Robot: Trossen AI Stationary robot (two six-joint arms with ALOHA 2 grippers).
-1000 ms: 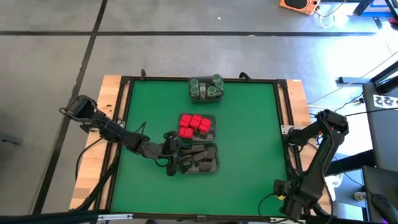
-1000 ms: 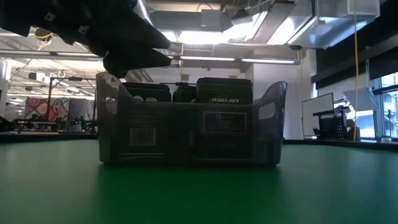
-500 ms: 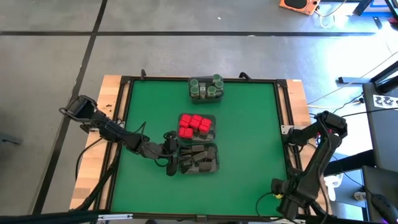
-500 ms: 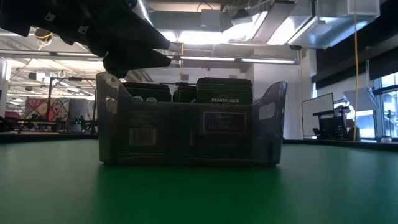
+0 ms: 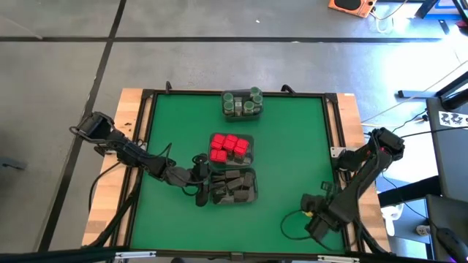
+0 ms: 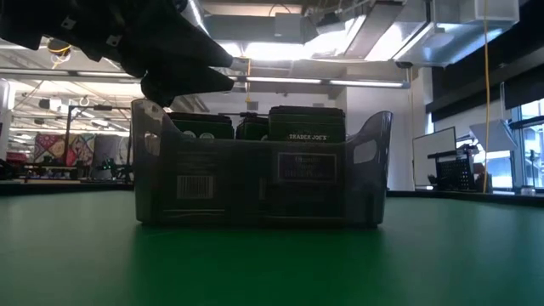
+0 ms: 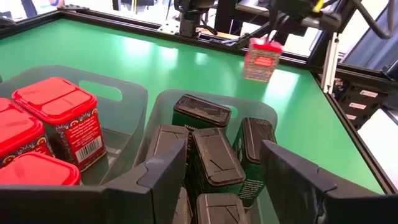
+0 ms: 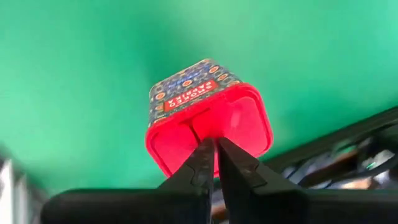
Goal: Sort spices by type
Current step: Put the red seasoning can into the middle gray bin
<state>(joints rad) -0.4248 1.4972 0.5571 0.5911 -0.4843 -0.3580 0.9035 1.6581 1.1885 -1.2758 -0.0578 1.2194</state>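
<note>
Both arms are dark, built of jointed tubular links. Left arm (image 5: pixel 124 150): black cables loop alongside its links. Right arm (image 5: pixel 363 175): a cable loops at its wrist. Left fingers (image 7: pixel 292 180): broad, matte dark-grey angular plates. Right fingers (image 8: pixel 199 165): narrow, tapered black blades.

Bright red boxy spice tins (image 5: pixel 229 147) are packed upright in the middle clear tray; dark grey-black blocks (image 5: pixel 232 186) fill the tray just beside it; small round green-lidded jars (image 5: pixel 243 103) stand at the table's far edge; one red patterned tin (image 8: pixel 208 115) is held aloft near the right front corner.
</note>
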